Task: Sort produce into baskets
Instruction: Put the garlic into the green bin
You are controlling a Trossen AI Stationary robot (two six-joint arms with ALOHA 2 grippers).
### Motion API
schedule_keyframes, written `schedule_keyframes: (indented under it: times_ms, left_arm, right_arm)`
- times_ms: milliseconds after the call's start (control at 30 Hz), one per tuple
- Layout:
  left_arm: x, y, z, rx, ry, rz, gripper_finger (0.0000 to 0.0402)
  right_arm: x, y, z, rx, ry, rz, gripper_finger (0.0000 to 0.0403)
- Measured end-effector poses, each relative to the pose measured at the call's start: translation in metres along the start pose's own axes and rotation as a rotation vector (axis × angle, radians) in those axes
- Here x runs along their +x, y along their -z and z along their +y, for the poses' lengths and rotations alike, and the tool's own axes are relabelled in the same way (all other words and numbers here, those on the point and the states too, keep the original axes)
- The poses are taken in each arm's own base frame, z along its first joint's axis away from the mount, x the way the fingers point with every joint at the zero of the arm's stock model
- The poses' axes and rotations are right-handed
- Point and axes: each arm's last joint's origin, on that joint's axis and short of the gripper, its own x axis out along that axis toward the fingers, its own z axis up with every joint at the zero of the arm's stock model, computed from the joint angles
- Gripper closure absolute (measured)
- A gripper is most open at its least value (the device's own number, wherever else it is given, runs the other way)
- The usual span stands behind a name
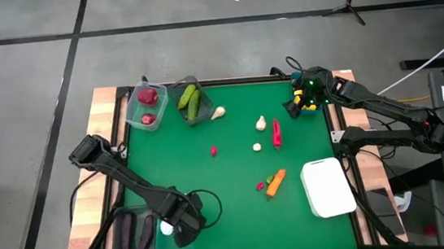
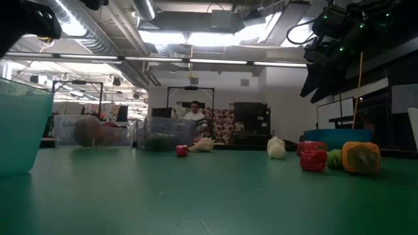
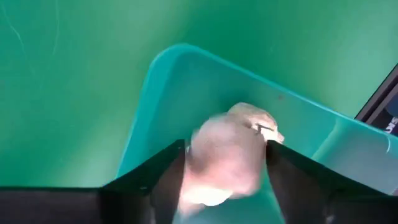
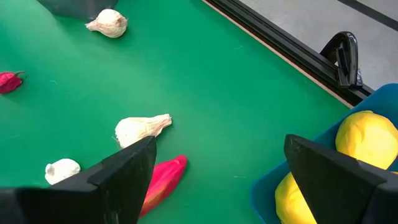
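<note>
My left gripper (image 1: 184, 224) hangs over the teal tub (image 3: 163, 87) at the table's near left. A white garlic bulb (image 3: 221, 158) shows blurred between its parted fingers, while the fingers and the tub show sharp. Another garlic bulb (image 3: 258, 121) seems to lie in the tub behind it. My right gripper (image 4: 217, 180) is open and empty at the far right, above the blue tub (image 4: 264, 190) that holds two yellow lemons (image 4: 367, 134). More garlic bulbs (image 1: 261, 123), a red pepper (image 1: 277, 133) and an orange carrot (image 1: 275, 183) lie on the green mat. My left gripper points down into the teal tub with the garlic bulb between its two fingers (image 3: 168, 177). I cannot tell whether the fingers touch the bulb; its blur suggests that it is loose.
A clear tub with red fruits (image 1: 147, 105) and a smoky tub with cucumbers (image 1: 191, 101) stand at the far left. A tub with dark eggplants (image 1: 134, 231) stands beside the teal one. A white tray (image 1: 328, 186) lies near right. Small red pieces (image 1: 213, 151) lie mid-table.
</note>
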Motion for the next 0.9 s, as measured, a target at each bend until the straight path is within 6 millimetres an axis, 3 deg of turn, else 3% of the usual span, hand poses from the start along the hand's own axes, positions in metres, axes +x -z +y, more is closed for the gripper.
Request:
schedule_keyframes:
  times_ms: [200,500,900]
  left_arm:
    - [0.0,0.0,0.001,-0.017,0.006,0.023,0.0118]
    - [-0.01,0.004,0.015,-0.009,-0.03,0.132,0.0117]
    - [-0.032,-0.072,0.089,-0.119,-0.191,-0.119,0.012]
  right_arm:
    - [0.0,0.0,0.0,0.0,0.0,0.0,0.0052]
    - [0.0,0.0,0.0,0.0,0.0,0.0,0.0052]
    - [0.0,0.002,0.0,0.005,0.0,0.016,0.0052]
